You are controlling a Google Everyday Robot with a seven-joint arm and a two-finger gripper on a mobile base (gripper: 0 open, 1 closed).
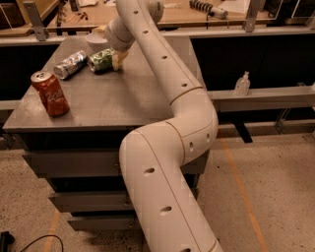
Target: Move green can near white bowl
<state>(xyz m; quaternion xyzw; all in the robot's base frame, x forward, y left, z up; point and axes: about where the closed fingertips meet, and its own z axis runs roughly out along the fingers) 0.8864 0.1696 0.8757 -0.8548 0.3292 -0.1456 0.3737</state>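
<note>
The green can (pixel 100 60) lies on its side at the back of the grey table (pixel 113 98), just in front of the white bowl (pixel 96 41). The bowl is partly hidden behind my arm. My gripper (pixel 116 57) is low over the table at the can's right end, touching or almost touching it. It is not holding the can.
A silver-and-blue can (pixel 70 64) lies on its side just left of the green can. A red cola can (pixel 50 93) stands upright near the table's front left edge. My arm (pixel 167 78) crosses the table's right side. A wooden bench (pixel 197 15) runs behind the table.
</note>
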